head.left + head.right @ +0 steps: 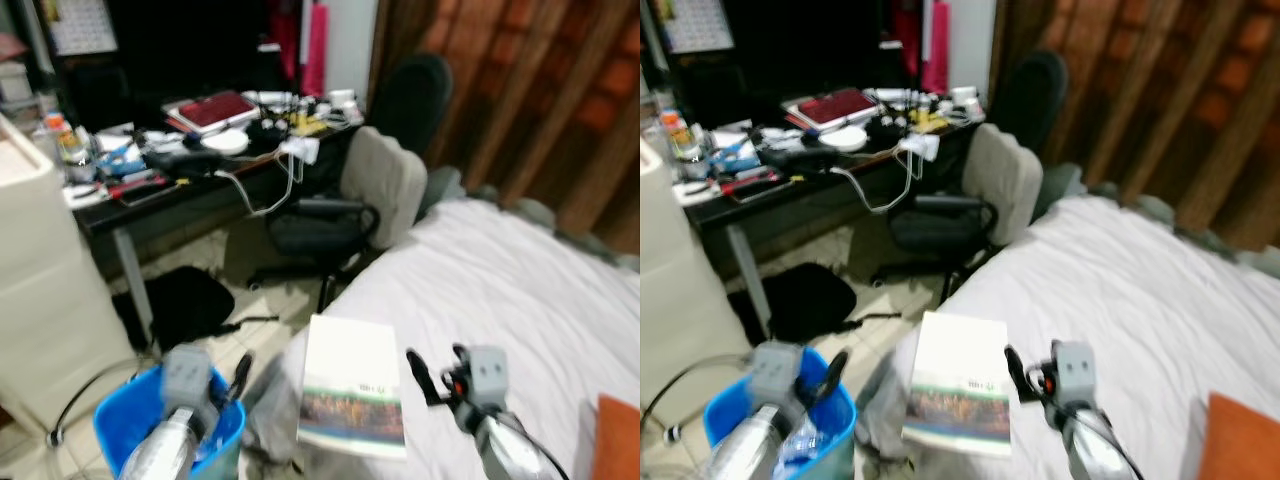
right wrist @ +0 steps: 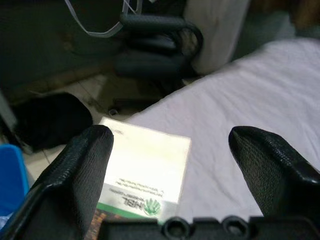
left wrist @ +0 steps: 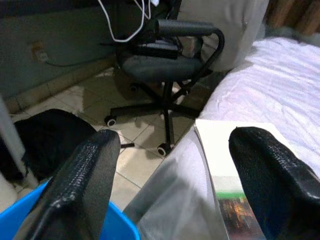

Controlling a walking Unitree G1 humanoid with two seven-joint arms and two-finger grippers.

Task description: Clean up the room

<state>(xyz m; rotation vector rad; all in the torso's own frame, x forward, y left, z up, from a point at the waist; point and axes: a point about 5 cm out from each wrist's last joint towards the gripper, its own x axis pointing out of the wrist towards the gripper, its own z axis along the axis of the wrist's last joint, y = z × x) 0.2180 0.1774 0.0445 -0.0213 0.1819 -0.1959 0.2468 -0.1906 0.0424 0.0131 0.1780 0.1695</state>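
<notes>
A flat rectangular booklet point(image 1: 352, 387), glossy with a green stripe, lies at the corner of the bed point(image 1: 520, 290) on its wrinkled white sheet. The right gripper point(image 2: 170, 170) hovers to the right of it, fingers spread and released. The left gripper point(image 3: 172, 175), likewise spread, hangs over a round blue plastic bin point(image 1: 120, 420) holding crumpled plastic

1. Flat white paper booklet point(image 1: 353, 385) with a green stripe and dark picture band.
2. Round blue plastic bin point(image 1: 115, 420).
3. White bed sheet point(image 1: 520, 290).
4. Orange cushion point(image 1: 618, 440).
5. Dark red book point(image 1: 212, 109) on the black desk point(image 1: 150, 205).
</notes>
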